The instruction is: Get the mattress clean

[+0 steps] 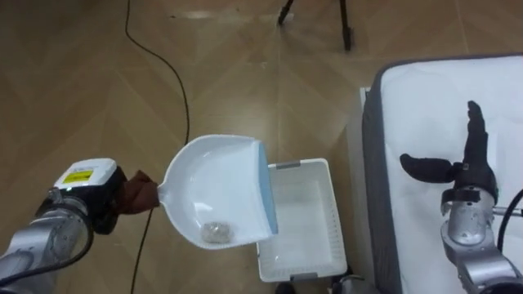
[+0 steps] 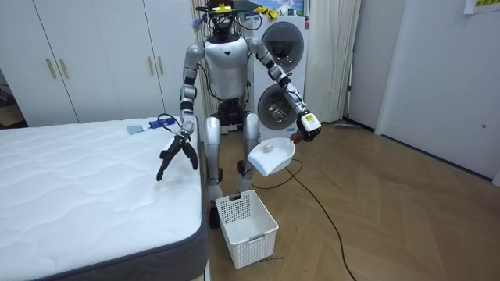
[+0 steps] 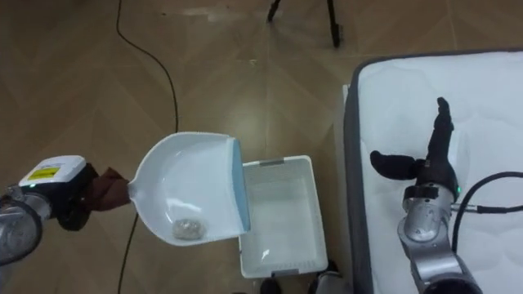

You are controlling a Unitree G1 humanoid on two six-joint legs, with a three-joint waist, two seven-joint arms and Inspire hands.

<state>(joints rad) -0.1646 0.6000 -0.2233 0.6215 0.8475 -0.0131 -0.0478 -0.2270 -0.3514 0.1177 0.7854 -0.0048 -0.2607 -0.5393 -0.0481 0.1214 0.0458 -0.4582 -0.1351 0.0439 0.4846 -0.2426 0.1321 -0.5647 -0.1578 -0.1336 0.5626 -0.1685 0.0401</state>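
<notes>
White dustpan (image 1: 216, 192), handle hidden in the clasping left hand (image 1: 135, 196), covers the basket's (image 1: 309, 233) edge; right hand (image 1: 467, 173) spread.

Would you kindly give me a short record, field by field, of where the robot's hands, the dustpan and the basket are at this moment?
stance: robot stands beside the bed, facing the floor next to it
left hand: fingers curled round the dustpan's brown handle
dustpan: white, held in the air, blue lip over the basket's near edge
scrap: small, crumpled, lying in the dustpan
basket: white, on the floor beside the bed
right hand: open, fingers straight, over the white mattress; not touching it
</notes>
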